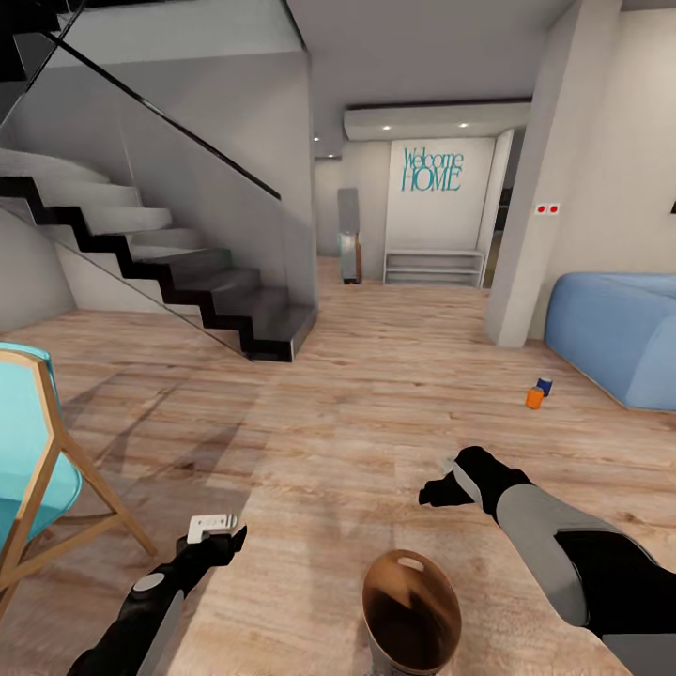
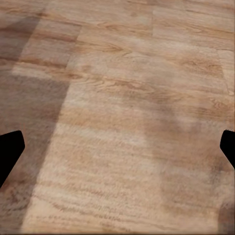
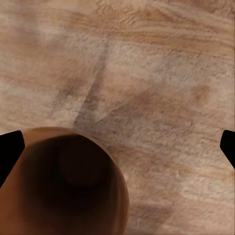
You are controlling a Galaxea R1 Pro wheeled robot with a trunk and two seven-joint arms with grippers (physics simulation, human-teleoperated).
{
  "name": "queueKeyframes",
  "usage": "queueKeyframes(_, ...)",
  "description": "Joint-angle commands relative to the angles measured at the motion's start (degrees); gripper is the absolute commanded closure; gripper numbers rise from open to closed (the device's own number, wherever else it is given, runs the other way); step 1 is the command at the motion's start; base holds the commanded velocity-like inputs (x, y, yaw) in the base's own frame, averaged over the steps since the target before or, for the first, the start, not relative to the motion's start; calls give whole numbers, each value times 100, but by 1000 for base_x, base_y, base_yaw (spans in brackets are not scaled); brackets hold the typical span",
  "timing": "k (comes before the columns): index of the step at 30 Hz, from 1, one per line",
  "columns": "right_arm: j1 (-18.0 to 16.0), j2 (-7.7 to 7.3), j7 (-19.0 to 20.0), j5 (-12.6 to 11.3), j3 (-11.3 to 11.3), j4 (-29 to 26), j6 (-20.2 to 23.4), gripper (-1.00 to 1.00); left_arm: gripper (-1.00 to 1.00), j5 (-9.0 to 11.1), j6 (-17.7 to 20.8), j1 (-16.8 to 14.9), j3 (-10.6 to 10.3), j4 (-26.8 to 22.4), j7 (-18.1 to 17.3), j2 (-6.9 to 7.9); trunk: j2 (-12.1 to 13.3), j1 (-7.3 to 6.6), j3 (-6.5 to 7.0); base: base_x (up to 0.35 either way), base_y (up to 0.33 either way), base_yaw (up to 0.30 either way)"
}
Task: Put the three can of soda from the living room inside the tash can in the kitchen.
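Both the left gripper [image 1: 218,531] and right gripper [image 1: 449,479] are hanging spread and empty, while the orange can [image 1: 534,398] and blue can [image 1: 544,386] are standing far off, probably light, stiff and slick, best pinched mid-body.

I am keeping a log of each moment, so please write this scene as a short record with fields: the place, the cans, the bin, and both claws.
place: wooden floor of an open room, with stairs at the left and a blue sofa at the right
cans: one orange can and one blue can stand close together on the floor near the sofa
bin: brown bin on the floor close in front of the robot, looks empty inside
left claw: open, holds nothing
right claw: open, holds nothing, near the bin
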Motion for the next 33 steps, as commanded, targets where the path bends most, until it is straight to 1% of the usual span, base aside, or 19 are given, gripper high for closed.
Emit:
queueKeyframes(1, 0, -1, -2, -4, -1, 0, 0, -100, -100, -2, -3, 0, 0, 6, 2, -1, -42, 22, -18, 0, 0, 0)
queueKeyframes(15, 43, -29, -10, -12, 4, 6, 0, -100, -100, -43, -92, 0, 3, 36, 41, -11, -603, 330, -270, 0, 0, 0)
queueKeyframes(33, 237, -12, -29, -19, 14, 11, -8, -100, -100, -52, -101, 0, 3, 30, 44, -15, -627, 376, -668, 0, 0, 0)
